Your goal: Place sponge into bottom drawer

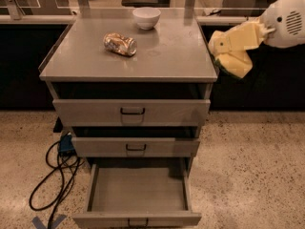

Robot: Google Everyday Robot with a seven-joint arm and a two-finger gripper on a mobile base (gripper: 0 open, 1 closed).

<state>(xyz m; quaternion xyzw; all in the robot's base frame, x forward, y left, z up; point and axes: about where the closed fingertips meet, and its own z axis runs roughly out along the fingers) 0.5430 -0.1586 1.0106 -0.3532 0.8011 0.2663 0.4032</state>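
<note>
My gripper (222, 50) is at the right, well higher than the cabinet top and just off its right edge. Its pale fingers (237, 36) are shut on the sponge (235, 64), a pale yellow foam block held in the air beside the cabinet. The bottom drawer (138, 191) is the lowest of three grey drawers. It is pulled out towards me, and its shallow tray shows nothing inside. It lies well below and to the left of the gripper.
A dented metallic can (120, 44) lies on the grey cabinet top (171, 56), with a white bowl (146, 17) behind it. The top drawer (132, 111) and middle drawer (136, 147) are slightly open. Black cables (52, 175) lie on the speckled floor at the left.
</note>
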